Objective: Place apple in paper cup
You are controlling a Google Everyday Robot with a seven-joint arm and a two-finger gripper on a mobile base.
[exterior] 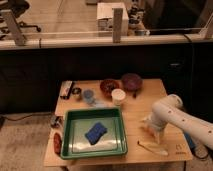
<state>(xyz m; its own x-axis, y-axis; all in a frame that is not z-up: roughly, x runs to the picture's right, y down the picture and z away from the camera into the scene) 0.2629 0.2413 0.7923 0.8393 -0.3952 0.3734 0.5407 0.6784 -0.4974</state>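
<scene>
The cream-white paper cup (118,96) stands upright near the middle of the wooden table (135,107), in front of two bowls. My gripper (148,126) hangs low over the right side of the table, at the end of the white arm (175,117), to the right of and nearer than the cup. It is open, and I see nothing held in it. The apple is hidden; the gripper and arm cover the spot under them.
A green tray (121,134) with a blue sponge (96,131) fills the front left. A brown bowl (108,86), a purple bowl (131,81) and a blue-grey cup (88,95) stand at the back. A pale peel-like strip (153,147) lies front right. A red object (57,142) lies left of the tray.
</scene>
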